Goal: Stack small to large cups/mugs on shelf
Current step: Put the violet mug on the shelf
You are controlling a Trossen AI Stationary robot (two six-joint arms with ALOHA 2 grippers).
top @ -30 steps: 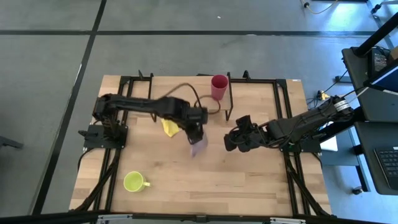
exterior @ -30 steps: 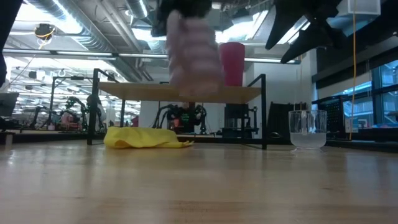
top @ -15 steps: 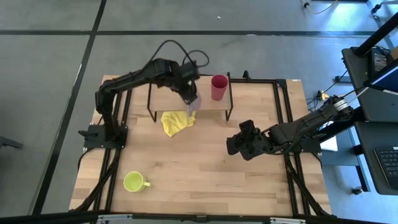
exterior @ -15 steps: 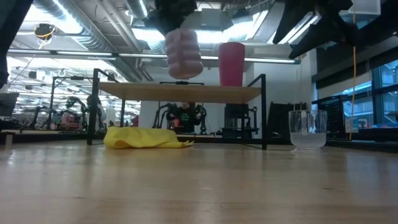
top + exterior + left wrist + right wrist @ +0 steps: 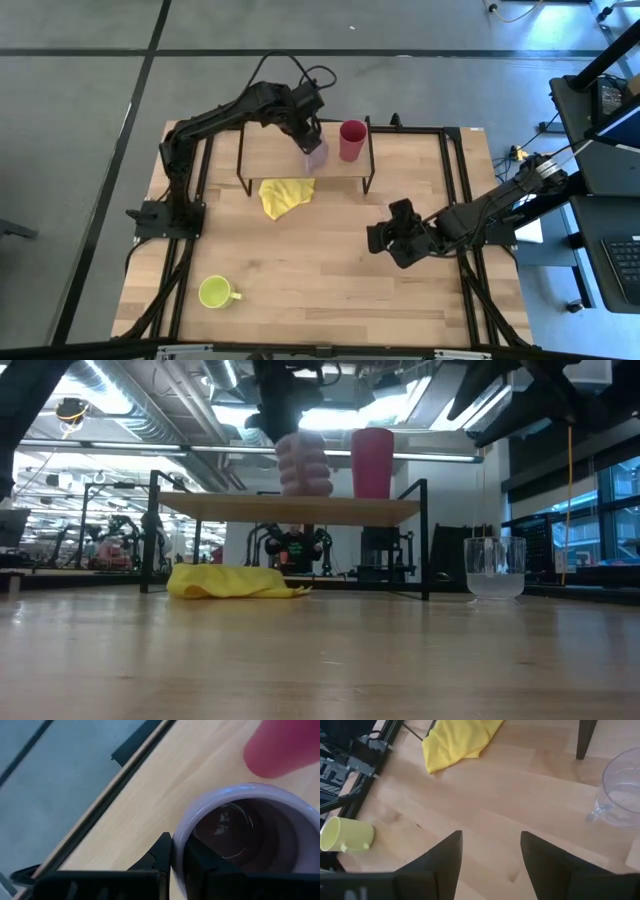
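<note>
My left gripper (image 5: pixel 311 132) is over the shelf (image 5: pixel 268 152), shut on the lilac mug (image 5: pixel 316 156). In the low view the lilac mug (image 5: pixel 304 464) stands upright with its base at the shelf board (image 5: pixel 220 508), just left of the taller red cup (image 5: pixel 372 462), which stands on the board. The lime-yellow mug (image 5: pixel 216 292) stands upright near the table's near left corner. The clear glass (image 5: pixel 494 567) stands on the table to the right. My right gripper (image 5: pixel 386 240) hovers open right of the table's middle, with the glass (image 5: pixel 625 787) ahead of it. My left gripper pinches the lilac mug's rim (image 5: pixel 178 836) with one finger (image 5: pixel 201 862) inside the mug and one finger (image 5: pixel 161 856) outside. It comes from above, pointing down. The mug is upright, its base at the shelf board; I cannot tell whether it rests there.
A crumpled yellow cloth (image 5: pixel 284 195) lies on the table in front of the shelf. The shelf's thin black legs (image 5: pixel 424 540) stand around it. The shelf board left of the lilac mug is bare. Black frame rails (image 5: pixel 455 180) run along the table's sides.
My left gripper has carried the lilac mug up from the table's middle toward the far edge, over the yellow cloth, and brought it over the shelf beside the red cup. My right gripper has drifted a little toward the near edge.
</note>
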